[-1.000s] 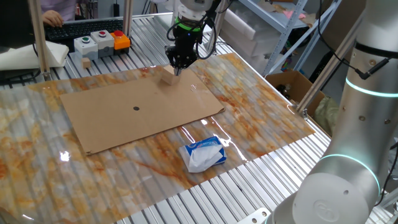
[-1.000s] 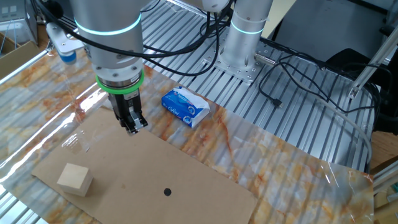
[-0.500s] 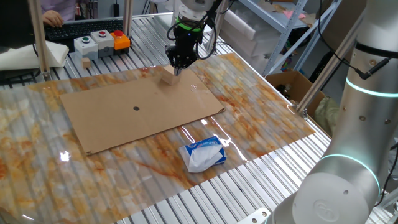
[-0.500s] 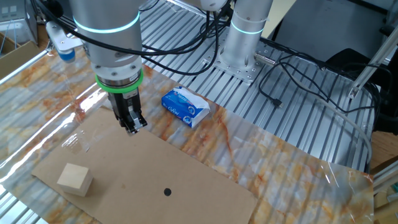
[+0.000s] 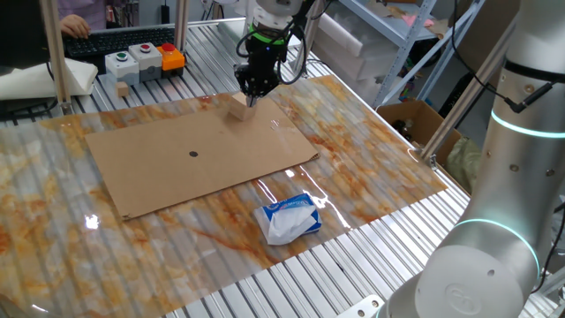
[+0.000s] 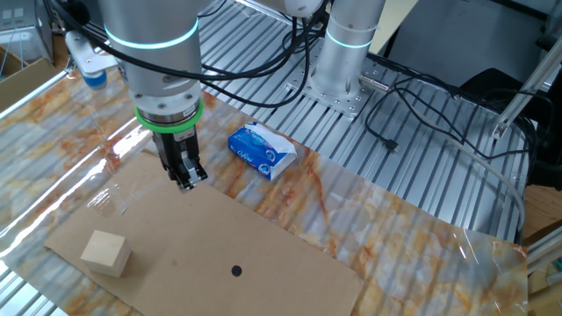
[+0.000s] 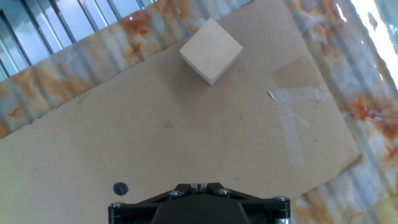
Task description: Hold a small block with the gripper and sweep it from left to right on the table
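Nothing's grasped yet: the gripper (image 6: pixel 186 180), fingers together and empty, hangs apart from the small block (image 6: pixel 105 253) near the cardboard sheet's (image 6: pixel 219 254) corner; grasp and sweep remain.

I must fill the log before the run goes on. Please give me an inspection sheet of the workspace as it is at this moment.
Surface: table of metal slats, with a glossy orange-and-white sheet over it.
Job's things: block sits free on the cardboard, near one corner; not gripped.
Clutter: blue-and-white packet on the glossy sheet beside the cardboard; button box on the slats at the far edge.
Tool: tool hangs above the cardboard edge, apart from the block, holding nothing; fingers look close together.
Cables: black cables lie on the slats near the arm base.
Surroundings: shelving, an open box, a person's hand at a keyboard.
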`<state>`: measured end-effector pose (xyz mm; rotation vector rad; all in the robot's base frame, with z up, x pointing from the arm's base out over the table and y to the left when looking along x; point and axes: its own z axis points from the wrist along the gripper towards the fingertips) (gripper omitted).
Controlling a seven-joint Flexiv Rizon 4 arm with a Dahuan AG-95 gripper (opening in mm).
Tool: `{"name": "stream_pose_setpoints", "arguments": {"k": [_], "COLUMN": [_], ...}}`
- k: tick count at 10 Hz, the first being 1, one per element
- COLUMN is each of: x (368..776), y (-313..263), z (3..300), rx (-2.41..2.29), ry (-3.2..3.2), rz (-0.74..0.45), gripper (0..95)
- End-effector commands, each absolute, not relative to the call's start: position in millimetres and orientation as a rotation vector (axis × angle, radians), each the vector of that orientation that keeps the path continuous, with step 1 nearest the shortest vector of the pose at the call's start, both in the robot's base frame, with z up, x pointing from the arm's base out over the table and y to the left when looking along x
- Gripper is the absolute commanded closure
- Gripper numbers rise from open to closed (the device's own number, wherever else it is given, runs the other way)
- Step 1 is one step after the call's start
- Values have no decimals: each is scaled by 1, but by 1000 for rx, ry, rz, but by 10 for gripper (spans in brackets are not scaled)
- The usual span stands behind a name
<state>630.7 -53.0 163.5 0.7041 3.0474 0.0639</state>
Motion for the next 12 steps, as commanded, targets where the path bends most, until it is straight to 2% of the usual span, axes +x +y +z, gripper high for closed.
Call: {"name": "stream_pose_setpoints", "arguments": {"k": [1,12], "x": [629,629], "y": [-53,-53], "z": [164,164], "rx": [616,526], "ry": [3063,3068], "rz": [60,35], "gripper": [950,950]}}
